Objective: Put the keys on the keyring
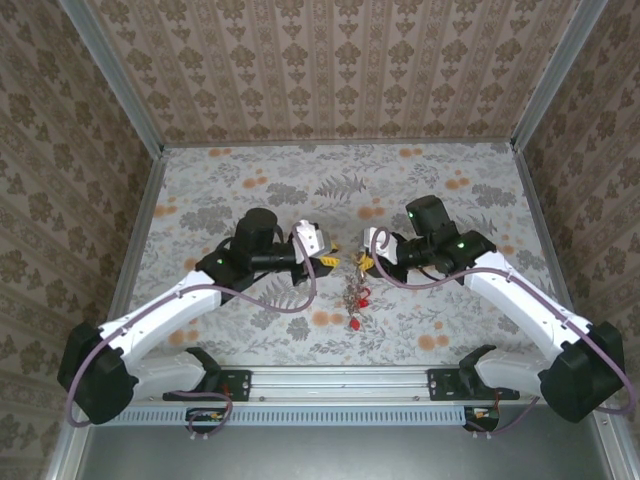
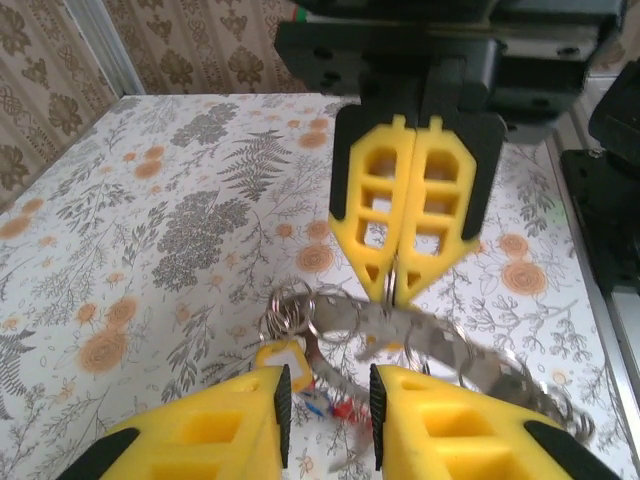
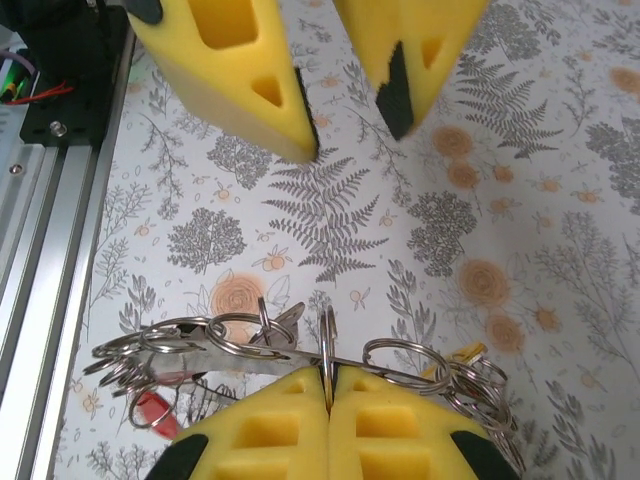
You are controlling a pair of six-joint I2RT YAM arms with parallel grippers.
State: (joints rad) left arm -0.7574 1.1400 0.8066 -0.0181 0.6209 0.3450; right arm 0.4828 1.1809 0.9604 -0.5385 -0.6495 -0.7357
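Silver keyring (image 3: 250,350) of thin wire loops, right gripper (image 3: 328,372) clamped tight on it, left gripper (image 2: 328,390) slightly parted, gripping nothing, yellow key (image 2: 283,358) dangling.

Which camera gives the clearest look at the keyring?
The right wrist view: the keyring is sharp and close, pinched in the right hand. The left wrist view shows it blurred; the top view shows just a tiny cluster.
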